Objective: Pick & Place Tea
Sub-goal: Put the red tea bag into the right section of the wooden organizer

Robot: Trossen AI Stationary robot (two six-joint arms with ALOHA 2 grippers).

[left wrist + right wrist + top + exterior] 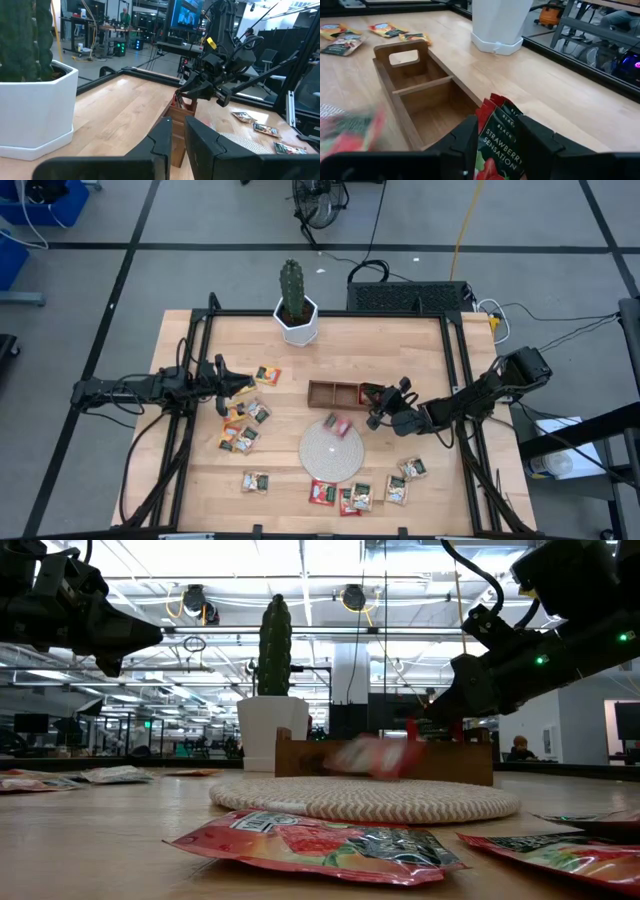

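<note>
We're hovering the right gripper (pixel 372 408) right of centre over the tray (pixel 335 393), fingers parting around red tea (pixel 496 142) standing in its end compartment; whether it's gripping, we can't tell. The left gripper (pixel 222 376) is waiting at centre-left, narrowly parted, holding nothing.

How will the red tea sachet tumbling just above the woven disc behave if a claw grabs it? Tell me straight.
The red tea sachet looks thin and flat, so probably light and floppy. Its wrapper looks glossy, so possibly slippery. Once flat on the woven disc, it likely offers little edge to pinch.
</note>
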